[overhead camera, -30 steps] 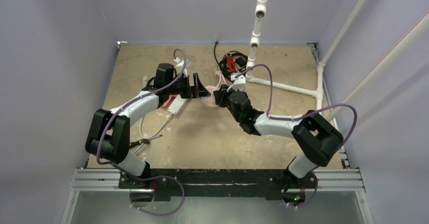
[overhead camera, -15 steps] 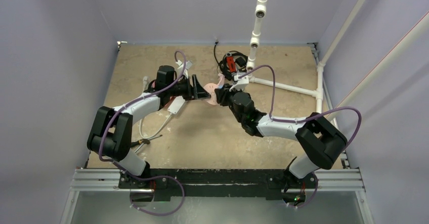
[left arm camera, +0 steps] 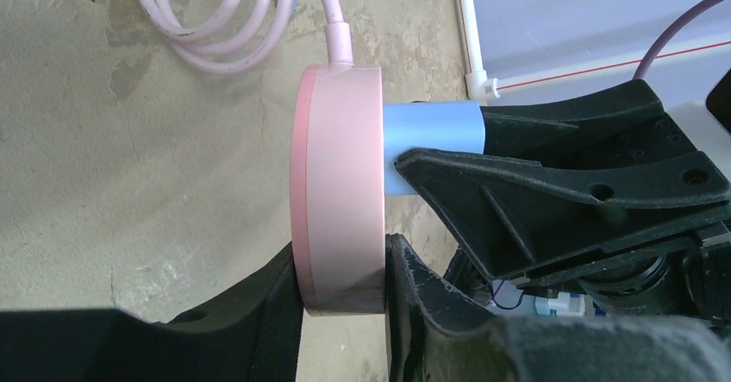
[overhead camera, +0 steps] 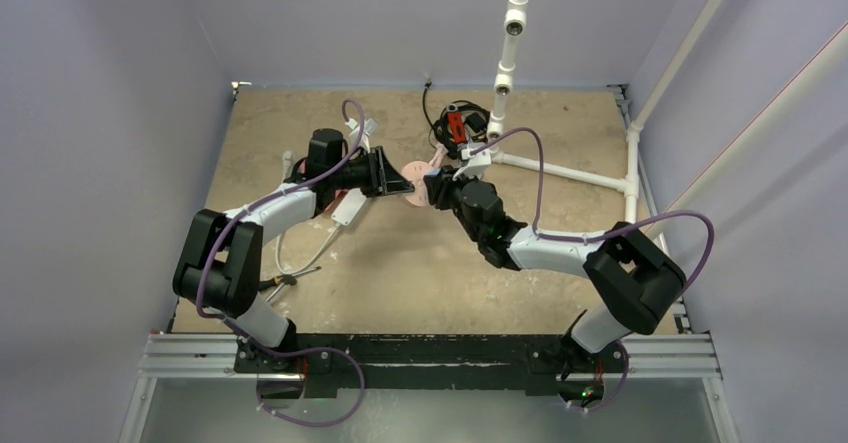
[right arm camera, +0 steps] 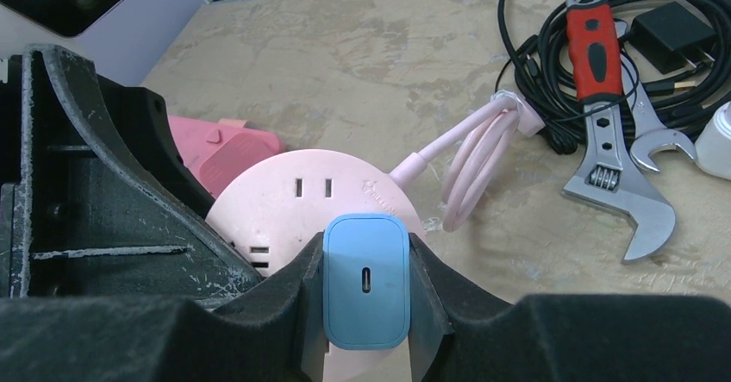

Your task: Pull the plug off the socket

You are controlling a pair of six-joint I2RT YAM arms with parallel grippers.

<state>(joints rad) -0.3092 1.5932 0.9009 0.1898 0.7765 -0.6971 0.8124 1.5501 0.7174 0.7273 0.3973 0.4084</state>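
Note:
The socket (left arm camera: 338, 184), a flat round pink disc with a coiled pink cord (left arm camera: 215, 20), is seen edge-on in the left wrist view. My left gripper (left arm camera: 340, 253) is shut on its lower rim, one pad against each flat face. The plug (right arm camera: 365, 280), a small light-blue cube, sticks out of the socket's slotted face (right arm camera: 310, 184). My right gripper (right arm camera: 365, 253) is shut on the plug, with a finger on each side. From above, the socket (overhead camera: 418, 176) sits between the left gripper (overhead camera: 398, 180) and the right gripper (overhead camera: 438, 191), and the plug is mostly hidden.
A red-handled adjustable wrench (right arm camera: 595, 72), a spanner (right arm camera: 655, 140) and a black cable bundle (right arm camera: 552, 46) lie beyond the socket. A pink blocky object (right arm camera: 228, 153) rests by the left gripper. A white power strip (overhead camera: 348, 206), a screwdriver (overhead camera: 280, 281) and a white pipe frame (overhead camera: 560, 170) are on the table.
My left gripper's jaws have closed from wide open onto the socket's rim. The right gripper, plug and socket have barely moved.

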